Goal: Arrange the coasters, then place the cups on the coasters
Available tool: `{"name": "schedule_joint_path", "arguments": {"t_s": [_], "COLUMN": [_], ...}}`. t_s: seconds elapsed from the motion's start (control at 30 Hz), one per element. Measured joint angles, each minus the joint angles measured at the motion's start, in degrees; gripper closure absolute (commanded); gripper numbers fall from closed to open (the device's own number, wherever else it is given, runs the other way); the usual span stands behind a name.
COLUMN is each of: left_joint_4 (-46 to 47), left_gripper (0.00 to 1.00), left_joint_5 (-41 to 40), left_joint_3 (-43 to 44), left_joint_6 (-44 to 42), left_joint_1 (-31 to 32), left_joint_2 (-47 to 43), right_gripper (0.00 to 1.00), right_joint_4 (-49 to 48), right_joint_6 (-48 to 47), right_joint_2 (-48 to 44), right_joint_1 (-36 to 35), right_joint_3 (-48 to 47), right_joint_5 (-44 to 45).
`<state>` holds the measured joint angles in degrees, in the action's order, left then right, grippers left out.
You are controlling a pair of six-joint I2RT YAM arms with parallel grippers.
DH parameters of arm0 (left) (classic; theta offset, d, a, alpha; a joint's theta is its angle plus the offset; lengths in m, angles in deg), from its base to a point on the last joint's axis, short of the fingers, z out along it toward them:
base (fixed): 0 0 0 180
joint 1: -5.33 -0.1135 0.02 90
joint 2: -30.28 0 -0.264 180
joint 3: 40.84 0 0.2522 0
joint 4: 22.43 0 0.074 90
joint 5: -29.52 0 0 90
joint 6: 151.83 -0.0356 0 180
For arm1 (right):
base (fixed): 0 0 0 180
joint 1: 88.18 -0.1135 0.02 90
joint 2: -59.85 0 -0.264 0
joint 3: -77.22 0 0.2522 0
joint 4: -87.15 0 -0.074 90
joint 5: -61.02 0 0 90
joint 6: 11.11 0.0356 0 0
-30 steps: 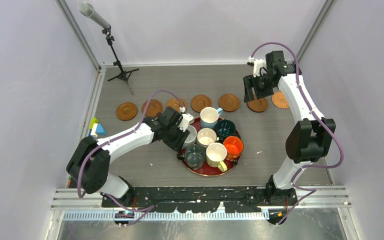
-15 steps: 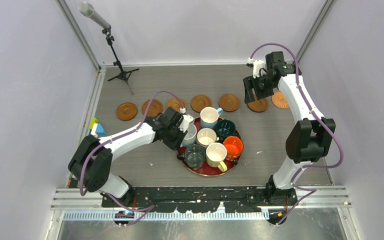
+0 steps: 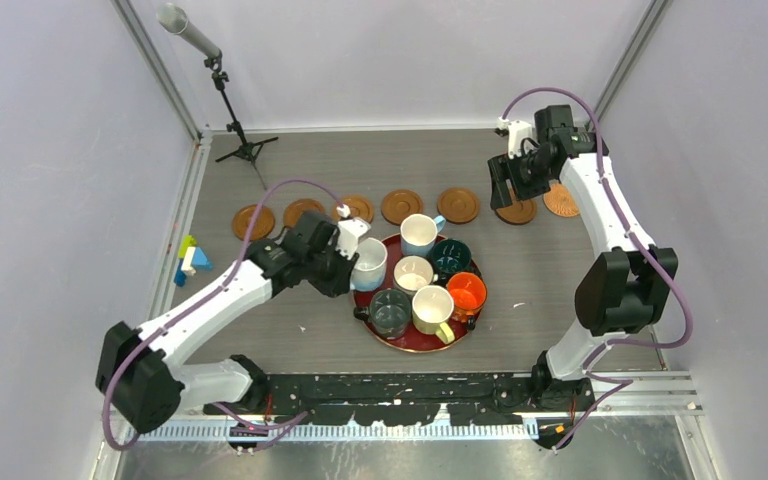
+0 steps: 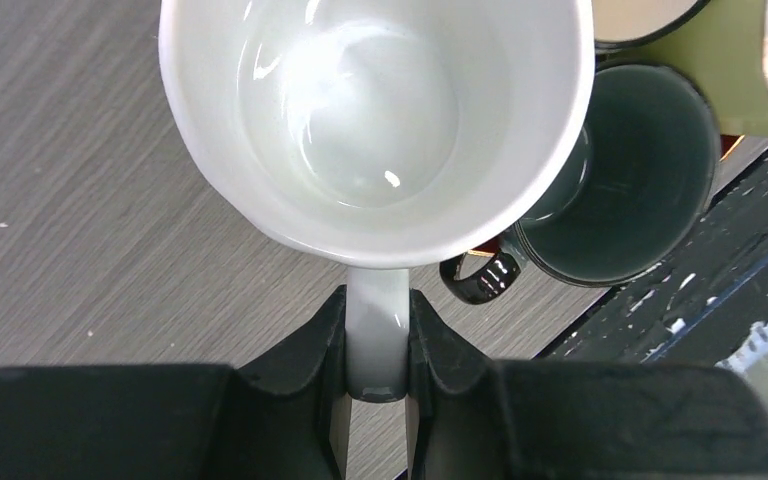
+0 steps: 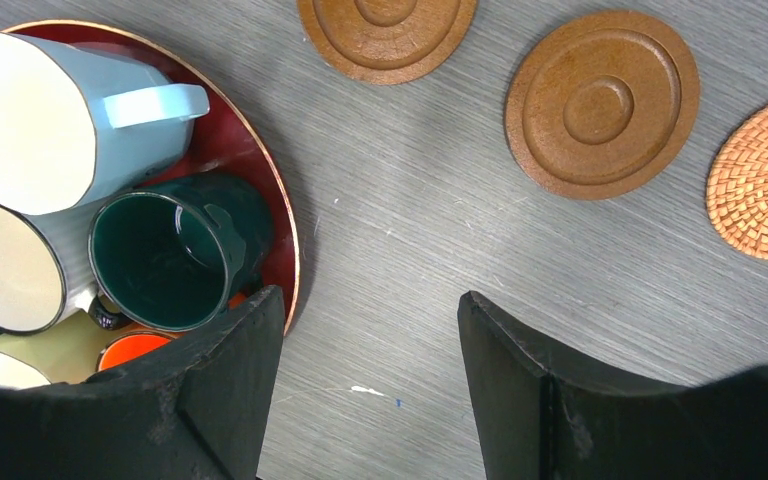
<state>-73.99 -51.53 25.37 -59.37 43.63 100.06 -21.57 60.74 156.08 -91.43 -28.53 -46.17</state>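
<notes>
One white cup (image 4: 380, 120) is pinched by its handle (image 4: 377, 340) between the left jaws, which are closed narrow on it. Its bowl sits just ahead of them at the left rim of the red tray (image 3: 415, 346). It looks like glazed ceramic: stiff, slick and breakable. Its weight hangs off the handle, so it will probably want to tip, yet the handle is the sensible hold. Six more cups (image 3: 413, 272) crowd the tray beyond those jaws, making seven, in several colours. Farther off, seven coasters lie in a row on the tabletop (image 3: 560, 290), six wooden (image 3: 401, 205) and one woven (image 3: 560, 198). The right jaws stand wide and empty, with the row's right end just ahead of them.
</notes>
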Motion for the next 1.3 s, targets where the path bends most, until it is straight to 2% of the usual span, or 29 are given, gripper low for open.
{"name": "schedule_joint_path", "arguments": {"t_s": [0.13,0.47,0.9,1.1,1.3], "left_joint_4": [-1.4,1.0,9.0,16.2,22.0], "left_gripper": [1.0,1.0,1.0,1.0,1.0], "left_joint_5": [2.2,1.3,5.6,9.4,13.4], "left_joint_3": [2.2,4.4,5.2,4.5,4.0], "left_joint_6": [0.1,-3.3,-12.0,-15.6,-19.5], "left_joint_1": [-4.6,-26.5,-49.2,-55.3,-57.3], "left_joint_2": [-3.0,-4.9,-0.9,3.3,9.2], "right_gripper": [0.31,0.29,0.26,0.26,0.26], "right_joint_4": [0.0,0.1,0.0,0.0,0.0], "right_joint_6": [0.0,0.0,1.4,2.1,2.6], "right_joint_2": [-0.6,-0.7,-0.7,-0.6,-0.4], "right_joint_1": [0.0,0.0,0.0,0.0,0.0], "right_joint_3": [0.1,0.0,-1.4,-1.4,-1.4], "right_joint_5": [-0.4,-1.6,-3.3,-3.5,-3.5]}}
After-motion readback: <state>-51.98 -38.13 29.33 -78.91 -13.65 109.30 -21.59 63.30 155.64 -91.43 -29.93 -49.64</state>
